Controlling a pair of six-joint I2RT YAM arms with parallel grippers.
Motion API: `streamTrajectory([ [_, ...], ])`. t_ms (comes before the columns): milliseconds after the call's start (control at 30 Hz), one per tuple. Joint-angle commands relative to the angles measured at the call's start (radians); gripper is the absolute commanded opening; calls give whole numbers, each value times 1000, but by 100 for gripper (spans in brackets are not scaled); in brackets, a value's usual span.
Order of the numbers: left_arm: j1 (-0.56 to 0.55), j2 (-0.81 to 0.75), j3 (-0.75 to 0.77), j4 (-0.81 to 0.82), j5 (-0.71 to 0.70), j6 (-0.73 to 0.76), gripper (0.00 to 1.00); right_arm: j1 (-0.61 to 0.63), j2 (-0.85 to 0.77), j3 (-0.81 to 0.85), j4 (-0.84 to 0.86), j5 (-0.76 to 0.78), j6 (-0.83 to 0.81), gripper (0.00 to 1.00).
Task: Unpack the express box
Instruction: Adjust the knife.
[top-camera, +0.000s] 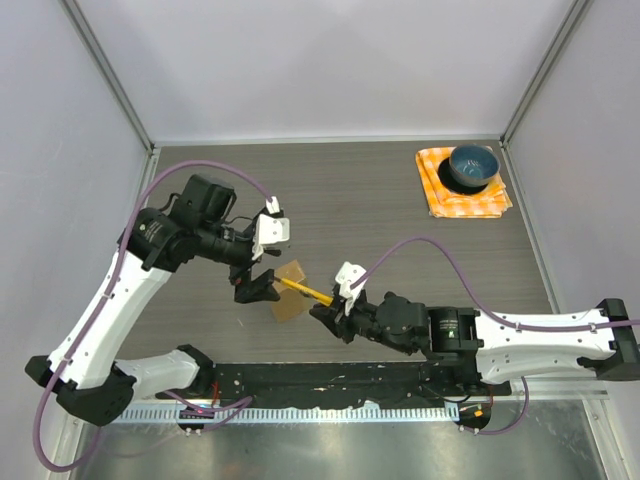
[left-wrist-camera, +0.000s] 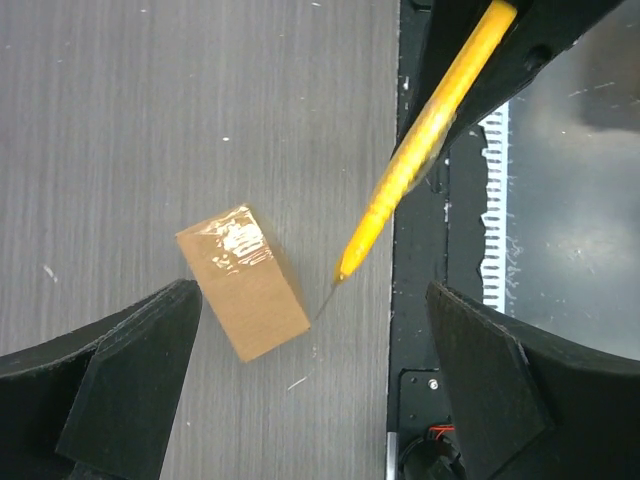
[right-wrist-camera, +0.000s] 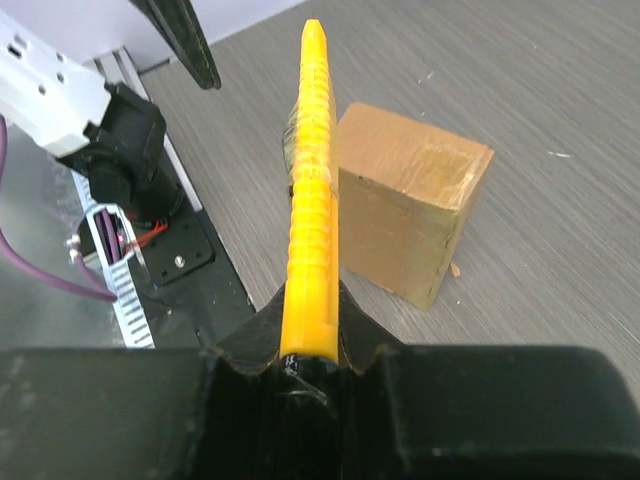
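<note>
Express box (top-camera: 289, 292): a small brown carton lying on the dark wood-grain surface (top-camera: 400, 250) close to its near edge, between my two arms, with glossy clear tape (left-wrist-camera: 235, 240) on its upper face. Its long axis runs roughly from the far side toward the arm bases, slightly skewed. The left claw (top-camera: 256, 285) hangs just to the box's left with its jaws wide apart and holds nothing; in its wrist view the box sits in the gap between the two fingers (left-wrist-camera: 130, 370), nearer the left-hand one. The right claw (right-wrist-camera: 310, 350) is drawn narrow around the butt of a yellow cutter (right-wrist-camera: 312, 180), which points away from it toward the box. The fine blade tip reaches across above the box to its left-arm side, by the left claw's fingers. The right claw itself stands farther from the box than the left. I judge that the coming cut depends on bringing the tip onto the taped face and along the long axis, with the left claw first taking the cutter over from the right.
</note>
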Motion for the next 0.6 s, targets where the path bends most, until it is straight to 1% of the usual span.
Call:
streamTrajectory([
  [0,-13,10,3,-26,87,50,100,-1,18,47,-19,-52,-13,1],
  [67,-16,12,0,-53,90,78,99,-1,18,51,-19,-54,-16,1],
  [167,-33,30,7,-101,104,105,80,-3,20,58,-16,-55,-24,1],
  [200,-48,38,12,-116,105,114,65,-3,20,59,-16,-54,-25,1],
  [233,-56,47,18,-134,114,125,58,-3,18,59,-16,-51,-27,1],
  [267,-64,64,32,-174,119,134,53,-3,17,61,-14,-51,-31,1],
  [300,-76,73,38,-194,124,152,51,-3,18,61,-13,-49,-33,1],
  [367,-85,88,44,-225,128,163,51,-3,17,65,-13,-54,-36,1],
  [467,-93,90,38,-222,113,168,49,-4,15,70,-13,-60,-38,1],
  [533,-95,90,40,-222,107,166,40,-4,9,68,-11,-61,-39,1],
  [567,-96,90,46,-225,98,168,28,-4,6,67,-13,-60,-39,1],
])
